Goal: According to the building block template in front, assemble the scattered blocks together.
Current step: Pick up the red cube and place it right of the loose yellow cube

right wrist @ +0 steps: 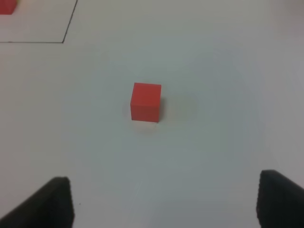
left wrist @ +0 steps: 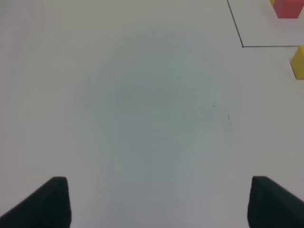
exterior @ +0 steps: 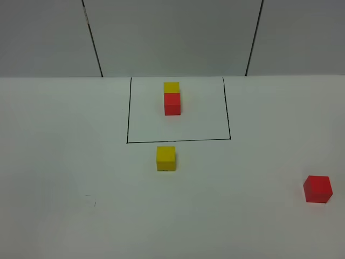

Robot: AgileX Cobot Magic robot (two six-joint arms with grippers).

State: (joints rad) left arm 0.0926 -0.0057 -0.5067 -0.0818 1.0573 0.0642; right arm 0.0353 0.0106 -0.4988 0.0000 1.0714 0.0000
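Distance is the matter here: the loose red cube (exterior: 317,189) sits far out on the right of the table (exterior: 64,162), well apart from the loose yellow cube (exterior: 166,158), which rests just outside the near line of the black frame (exterior: 178,141). Inside the frame, the template pair (exterior: 172,103) shows red touching yellow, red on the near side. The right gripper (right wrist: 164,204) hangs with its fingers (right wrist: 54,204) spread wide and empty. The red cube lies straight ahead, centred between them, so this arm looks best placed to fetch it. The left gripper (left wrist: 159,204) is likewise spread and empty, the yellow cube off to one side. Bare table lies between the two cubes.
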